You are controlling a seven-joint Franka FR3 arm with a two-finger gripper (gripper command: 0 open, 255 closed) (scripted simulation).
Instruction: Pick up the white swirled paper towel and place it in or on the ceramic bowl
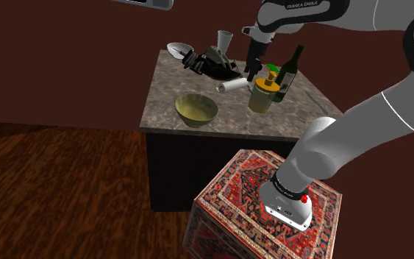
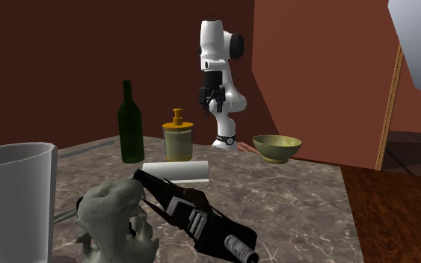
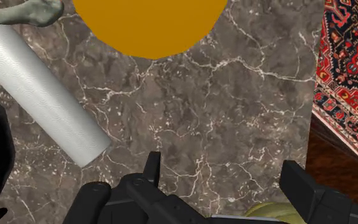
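On the dark veined-marble tabletop (image 1: 165, 92) lies one white paper towel roll (image 1: 231, 87). It is a cylinder with faint embossed swirls, on its side, crowded between a black gun-shaped object (image 1: 211, 65) and one amber pump jar (image 1: 262, 94). One olive-glazed round bowl (image 1: 196, 110) sits apart from the roll, nearer the table's front edge. One dark green glass bottle (image 1: 290, 72) stands just beside the jar. One white tapered cup (image 1: 223, 40), one grey-green figurine (image 2: 115, 220). Gripper (image 3: 222, 164) hovers over bare marble near the roll, fingers spread, holding nothing. Stand (image 1: 264, 199) has a red patterned-rug texture.
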